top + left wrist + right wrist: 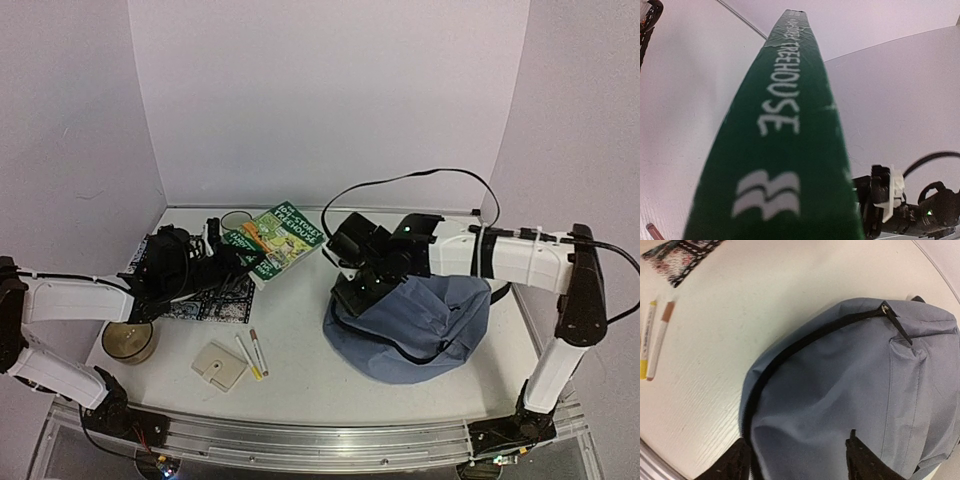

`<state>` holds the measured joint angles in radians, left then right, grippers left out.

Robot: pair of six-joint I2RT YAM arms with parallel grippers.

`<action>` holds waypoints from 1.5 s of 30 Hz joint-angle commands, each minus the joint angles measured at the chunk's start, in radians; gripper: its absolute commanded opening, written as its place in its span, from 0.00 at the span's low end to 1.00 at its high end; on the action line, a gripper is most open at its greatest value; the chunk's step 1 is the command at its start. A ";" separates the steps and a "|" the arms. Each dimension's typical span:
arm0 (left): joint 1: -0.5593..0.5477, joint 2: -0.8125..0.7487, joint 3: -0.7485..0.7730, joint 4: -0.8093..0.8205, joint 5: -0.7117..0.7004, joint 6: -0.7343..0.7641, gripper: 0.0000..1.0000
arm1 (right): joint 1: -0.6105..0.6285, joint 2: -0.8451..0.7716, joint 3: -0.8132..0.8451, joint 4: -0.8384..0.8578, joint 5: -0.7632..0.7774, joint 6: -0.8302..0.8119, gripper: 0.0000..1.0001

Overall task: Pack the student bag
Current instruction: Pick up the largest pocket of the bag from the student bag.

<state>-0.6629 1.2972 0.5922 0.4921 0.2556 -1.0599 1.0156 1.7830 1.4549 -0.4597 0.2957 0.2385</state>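
White tabletop with lilac walls behind. The student bag [430, 320] slumps right of centre, near the front edge. The right gripper [797, 440] hangs over it, fingers apart, holding nothing. The left gripper [222, 258] appears clamped on a green book [785, 150]. The likely step is opening the bag along its zipper [805, 340] so the book can enter. Bare table separates them, and pens [252, 355] lie near the front edge.

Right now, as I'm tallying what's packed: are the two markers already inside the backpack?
No, both markers lie on the table, left of the student bag.
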 commanded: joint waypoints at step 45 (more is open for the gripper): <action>-0.202 -0.109 -0.034 -0.010 0.117 -0.037 0.00 | 0.069 -0.151 0.109 -0.203 0.532 0.218 0.00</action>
<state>-0.8196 1.1546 0.4354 0.3629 0.3817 -1.1059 1.0830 1.6759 1.5158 -0.6619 0.7330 0.4325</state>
